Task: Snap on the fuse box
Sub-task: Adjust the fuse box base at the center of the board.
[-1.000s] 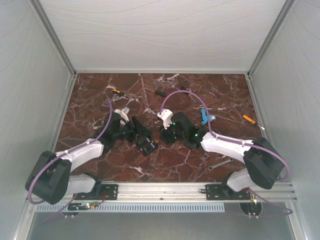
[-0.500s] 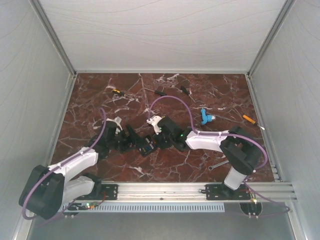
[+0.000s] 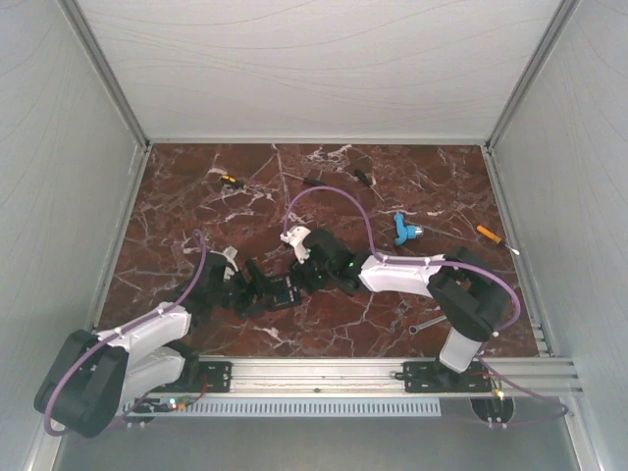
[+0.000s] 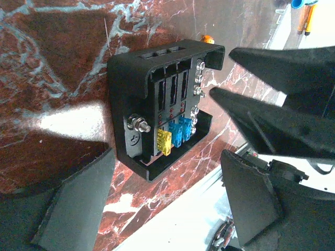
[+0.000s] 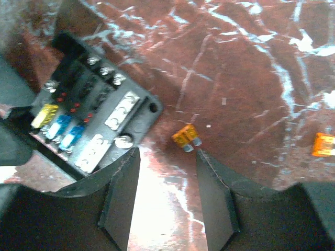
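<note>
The fuse box [image 3: 286, 291] is a small black box on the marble, between my two grippers. In the left wrist view it [image 4: 162, 104] lies uncovered, with one yellow and two blue fuses showing. The right wrist view shows it [image 5: 89, 120] at the left. I see no clear lid in any view. My left gripper [image 3: 257, 286] is open and empty, its fingers [image 4: 73, 204] just short of the box's near side. My right gripper [image 3: 310, 274] is open and empty beside the box's right edge. A loose orange fuse [image 5: 186, 138] lies just past its fingertips [image 5: 125, 178].
A second orange fuse [image 5: 322, 144] lies further right. A blue plastic piece [image 3: 404, 229], an orange-handled tool [image 3: 488, 234] and a small wrench [image 3: 432, 322] lie on the right. Black-handled screwdrivers [image 3: 314, 181] lie at the back. The metal rail [image 3: 314, 371] runs along the near edge.
The right arm has swung left and brought its gripper up to the box's right side. The left arm has drawn back toward the near left. The box has barely moved.
</note>
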Controlling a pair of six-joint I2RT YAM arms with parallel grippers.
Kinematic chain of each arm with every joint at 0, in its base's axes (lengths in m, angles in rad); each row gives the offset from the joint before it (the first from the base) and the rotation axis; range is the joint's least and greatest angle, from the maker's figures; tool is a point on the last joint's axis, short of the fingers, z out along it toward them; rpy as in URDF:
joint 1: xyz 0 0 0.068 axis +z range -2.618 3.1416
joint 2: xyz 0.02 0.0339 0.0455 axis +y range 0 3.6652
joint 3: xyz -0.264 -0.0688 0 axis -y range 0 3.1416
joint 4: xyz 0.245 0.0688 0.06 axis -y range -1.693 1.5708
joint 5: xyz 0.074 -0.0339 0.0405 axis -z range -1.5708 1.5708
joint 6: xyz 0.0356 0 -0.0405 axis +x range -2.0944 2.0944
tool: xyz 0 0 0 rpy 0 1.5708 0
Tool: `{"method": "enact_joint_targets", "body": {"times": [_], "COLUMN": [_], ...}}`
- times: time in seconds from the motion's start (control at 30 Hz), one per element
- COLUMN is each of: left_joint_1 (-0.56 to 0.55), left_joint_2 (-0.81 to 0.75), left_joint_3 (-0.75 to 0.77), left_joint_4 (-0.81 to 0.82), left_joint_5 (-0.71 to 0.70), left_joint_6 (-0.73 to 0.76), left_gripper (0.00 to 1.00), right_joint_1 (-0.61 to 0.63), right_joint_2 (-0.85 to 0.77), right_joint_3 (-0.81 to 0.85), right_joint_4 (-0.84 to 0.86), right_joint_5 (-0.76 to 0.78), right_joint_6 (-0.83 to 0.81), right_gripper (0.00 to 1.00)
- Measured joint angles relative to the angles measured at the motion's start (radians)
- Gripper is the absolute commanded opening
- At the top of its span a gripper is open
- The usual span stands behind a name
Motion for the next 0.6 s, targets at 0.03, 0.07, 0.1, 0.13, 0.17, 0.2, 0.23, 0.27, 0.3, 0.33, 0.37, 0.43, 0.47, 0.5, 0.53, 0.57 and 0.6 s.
{"method": "enact_joint_targets", "body": {"times": [0.03,0.07,0.1,0.13,0.17,0.2,0.23,0.27,0.3,0.33,0.37,0.43,0.47,0.5,0.53,0.57,0.6], "left_joint_1": [0.000,0.000,0.000,0.000,0.000,0.000,0.000,0.000,0.000,0.000,0.000,0.000,0.000,0.000,0.000,0.000,0.000], "left_joint_2": [0.000,0.000,0.000,0.000,0.000,0.000,0.000,0.000,0.000,0.000,0.000,-0.002,-0.003,-0.003,-0.004,-0.005,-0.006], "left_joint_3": [0.000,0.000,0.000,0.000,0.000,0.000,0.001,0.003,0.006,0.009,0.012,0.017,0.020,0.023,0.025,0.026,0.027], "left_joint_4": [-0.002,-0.003,-0.003,-0.003,-0.003,-0.003,-0.004,-0.006,-0.011,-0.015,-0.021,-0.031,-0.037,-0.043,-0.048,-0.051,-0.054], "left_joint_5": [0.000,0.000,0.000,0.000,0.000,0.000,0.000,0.000,-0.001,-0.002,-0.005,-0.009,-0.012,-0.014,-0.017,-0.018,-0.020], "left_joint_6": [0.000,0.000,0.000,0.001,0.001,0.001,0.001,0.002,0.004,0.005,0.008,0.011,0.013,0.015,0.016,0.019,0.019], "left_gripper": [0.83,0.83,0.84,0.84,0.85,0.86,0.86,0.87,0.88,0.88,0.89,0.89,0.89,0.90,0.90,0.90,0.90], "right_joint_1": [-0.013,-0.030,-0.049,-0.064,-0.078,-0.092,-0.105,-0.113,-0.118,-0.119,-0.120,-0.119,-0.119,-0.119,-0.118,-0.115,-0.114], "right_joint_2": [0.000,0.000,0.001,0.001,0.001,0.002,0.003,0.005,0.012,0.021,0.035,0.068,0.082,0.091,0.098,0.103,0.106], "right_joint_3": [0.003,0.011,0.019,0.027,0.036,0.043,0.049,0.053,0.059,0.065,0.075,0.097,0.103,0.108,0.111,0.112,0.114], "right_joint_4": [-0.005,-0.013,-0.019,-0.023,-0.024,-0.025,-0.024,-0.024,-0.026,-0.026,-0.029,-0.037,-0.040,-0.045,-0.048,-0.050,-0.053], "right_joint_5": [-0.010,-0.022,-0.038,-0.050,-0.065,-0.076,-0.093,-0.107,-0.126,-0.142,-0.159,-0.193,-0.211,-0.226,-0.241,-0.255,-0.264], "right_joint_6": [-0.014,-0.031,-0.051,-0.072,-0.101,-0.128,-0.159,-0.183,-0.211,-0.234,-0.257,-0.296,-0.311,-0.324,-0.335,-0.346,-0.355], "right_gripper": [0.45,0.44,0.45,0.45,0.45,0.46,0.46,0.46,0.46,0.46,0.46,0.46,0.46,0.46,0.46,0.46,0.46]}}
